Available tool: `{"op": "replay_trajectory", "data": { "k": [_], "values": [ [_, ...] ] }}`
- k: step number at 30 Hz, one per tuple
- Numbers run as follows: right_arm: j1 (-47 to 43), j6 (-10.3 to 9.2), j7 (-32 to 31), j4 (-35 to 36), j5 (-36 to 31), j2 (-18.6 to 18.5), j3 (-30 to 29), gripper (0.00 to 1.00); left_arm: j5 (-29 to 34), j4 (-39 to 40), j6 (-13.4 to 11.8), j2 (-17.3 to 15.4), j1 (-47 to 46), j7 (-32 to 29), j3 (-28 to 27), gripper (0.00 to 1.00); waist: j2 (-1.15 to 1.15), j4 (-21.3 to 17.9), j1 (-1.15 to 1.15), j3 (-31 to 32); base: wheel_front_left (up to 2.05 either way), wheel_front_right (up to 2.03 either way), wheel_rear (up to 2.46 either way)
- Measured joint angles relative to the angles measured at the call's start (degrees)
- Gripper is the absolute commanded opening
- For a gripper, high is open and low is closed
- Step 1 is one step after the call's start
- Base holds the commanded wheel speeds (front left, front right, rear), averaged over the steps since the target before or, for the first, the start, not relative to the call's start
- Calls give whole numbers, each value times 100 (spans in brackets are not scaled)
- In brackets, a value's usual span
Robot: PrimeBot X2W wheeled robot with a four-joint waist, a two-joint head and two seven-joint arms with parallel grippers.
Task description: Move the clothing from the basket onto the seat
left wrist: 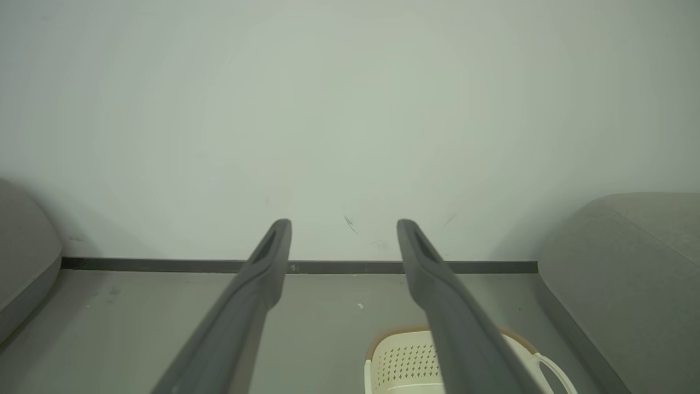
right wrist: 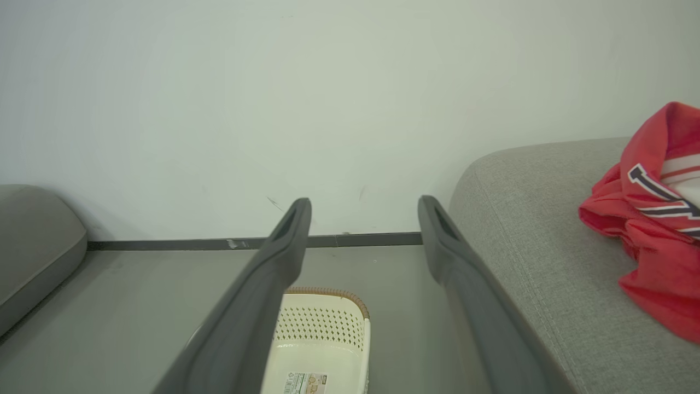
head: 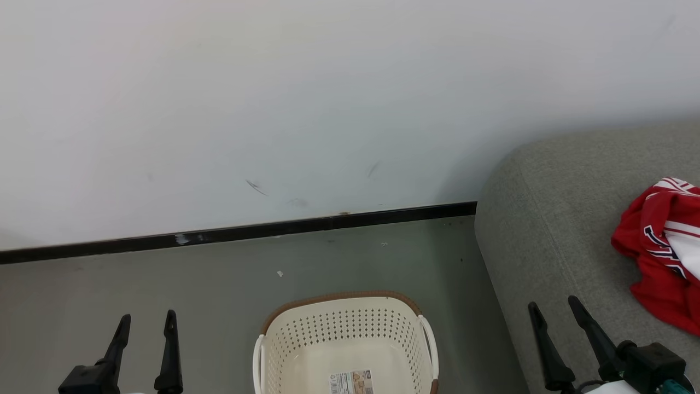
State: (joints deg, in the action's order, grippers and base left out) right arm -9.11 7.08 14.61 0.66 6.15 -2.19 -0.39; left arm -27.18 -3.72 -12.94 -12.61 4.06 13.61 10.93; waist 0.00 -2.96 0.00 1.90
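Note:
The cream basket (head: 344,334) stands on the floor at the bottom centre of the head view; what I see of its floor holds only a paper label (head: 350,382). Red and white clothing (head: 664,251) with navy lettering lies crumpled on the grey seat (head: 552,241) at the right. My left gripper (head: 147,323) is open over the floor, left of the basket. My right gripper (head: 553,307) is open above the seat's front left part, left of the clothing. The right wrist view shows the basket (right wrist: 328,328), the seat (right wrist: 525,219) and the clothing (right wrist: 651,219). In the left wrist view the basket (left wrist: 404,364) sits low.
A pale wall with a dark baseboard (head: 235,232) runs behind the basket. Bare grey floor (head: 164,284) lies left of the basket. Another grey cushion (right wrist: 33,246) sits at the left in the right wrist view.

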Motion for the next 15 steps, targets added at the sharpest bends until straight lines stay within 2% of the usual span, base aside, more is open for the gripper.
{"op": "replay_trajectory", "data": {
  "k": [6,7,12,15],
  "values": [
    [-1,0,0,-34,-1,0,0,100,69,-34,-1,-65,1,0,-2,100,0,16,0,29,0,0,0],
    [-1,0,0,-40,-1,0,1,0,87,-40,-3,-76,1,0,-5,0,0,21,0,34,0,0,0],
    [-104,-3,-4,-343,-1,60,29,0,82,-325,-1,170,176,-1,97,0,0,21,0,35,0,0,0],
    [-155,-3,-5,-349,82,64,92,0,9,-335,4,203,223,-45,87,0,0,20,0,33,0,0,0]
  ]
}}
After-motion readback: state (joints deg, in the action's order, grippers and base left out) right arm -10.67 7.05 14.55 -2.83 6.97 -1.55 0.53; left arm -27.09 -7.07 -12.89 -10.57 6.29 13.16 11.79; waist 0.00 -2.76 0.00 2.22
